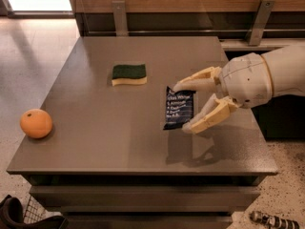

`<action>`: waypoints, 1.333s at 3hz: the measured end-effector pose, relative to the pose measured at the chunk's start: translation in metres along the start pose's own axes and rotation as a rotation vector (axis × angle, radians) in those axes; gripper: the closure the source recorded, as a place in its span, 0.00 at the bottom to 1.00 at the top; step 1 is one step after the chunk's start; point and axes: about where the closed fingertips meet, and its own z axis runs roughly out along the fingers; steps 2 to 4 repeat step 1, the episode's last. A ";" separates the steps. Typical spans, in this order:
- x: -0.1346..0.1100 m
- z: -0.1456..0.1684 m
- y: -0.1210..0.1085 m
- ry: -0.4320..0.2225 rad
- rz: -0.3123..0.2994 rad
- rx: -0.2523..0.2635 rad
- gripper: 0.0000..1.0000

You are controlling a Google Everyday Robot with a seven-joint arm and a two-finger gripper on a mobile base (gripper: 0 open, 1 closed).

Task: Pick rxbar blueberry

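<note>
The rxbar blueberry is a flat dark navy wrapper with lines of white text. It sits between the two tan fingertips of my gripper, which reaches in from the right on a white arm. One finger presses its far end and the other finger its near end. The bar hangs a little above the grey table, and its shadow falls on the tabletop just in front of it.
A green-and-yellow sponge lies left of the gripper, towards the back. An orange sits near the table's left edge. A wooden rail with metal brackets runs behind the table. A dark bag lies on the floor at bottom left.
</note>
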 end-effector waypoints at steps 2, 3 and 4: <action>-0.022 -0.008 -0.005 0.019 -0.044 0.009 1.00; -0.022 -0.008 -0.005 0.019 -0.044 0.009 1.00; -0.022 -0.008 -0.005 0.019 -0.044 0.009 1.00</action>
